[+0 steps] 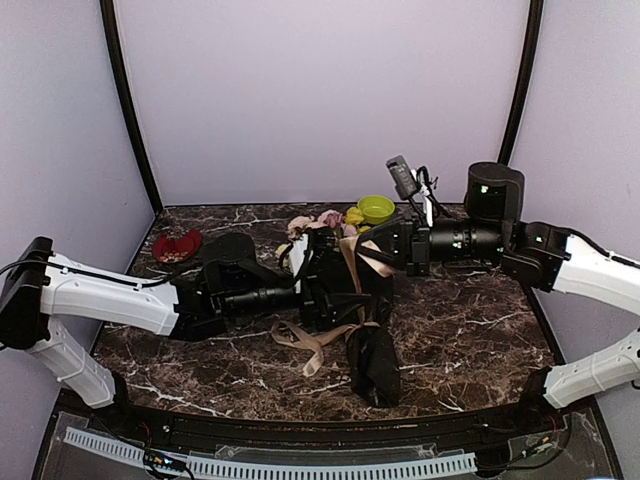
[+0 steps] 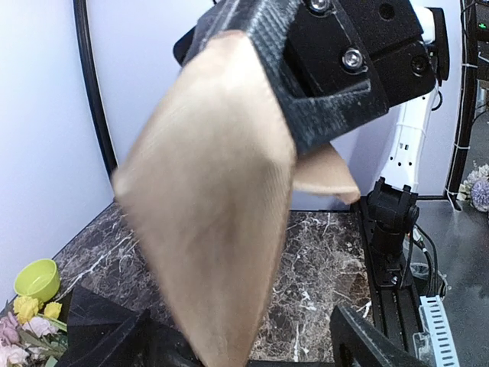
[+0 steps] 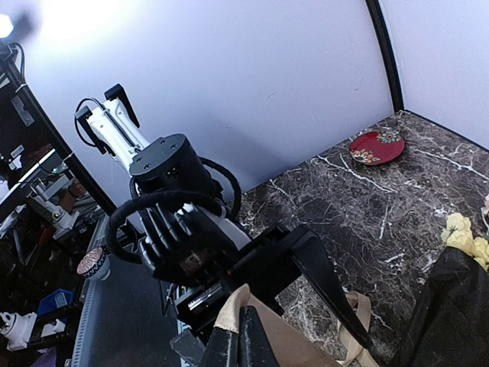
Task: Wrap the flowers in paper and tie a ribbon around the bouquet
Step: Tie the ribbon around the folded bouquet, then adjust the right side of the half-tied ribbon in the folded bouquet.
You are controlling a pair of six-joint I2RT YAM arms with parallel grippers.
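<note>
— Where's the long flat beige ribbon (image 1: 352, 265)?
— It's clenched in the right gripper (image 1: 383, 255) and crosses the black crinkly-paper bouquet (image 1: 368, 340), which lies mid-table with its pink and yellow heads far. The left gripper (image 1: 318, 275), jaws spread, is nearer the loose tail.

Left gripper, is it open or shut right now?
Open. The left gripper shows fingers wide apart in its wrist view, the ribbon hanging off the right gripper.

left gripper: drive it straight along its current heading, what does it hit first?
The ribbon, hanging right in front of the left gripper's open jaws from the right gripper, which is shut on it. That gripper sits just behind; the exact gap is unclear.
</note>
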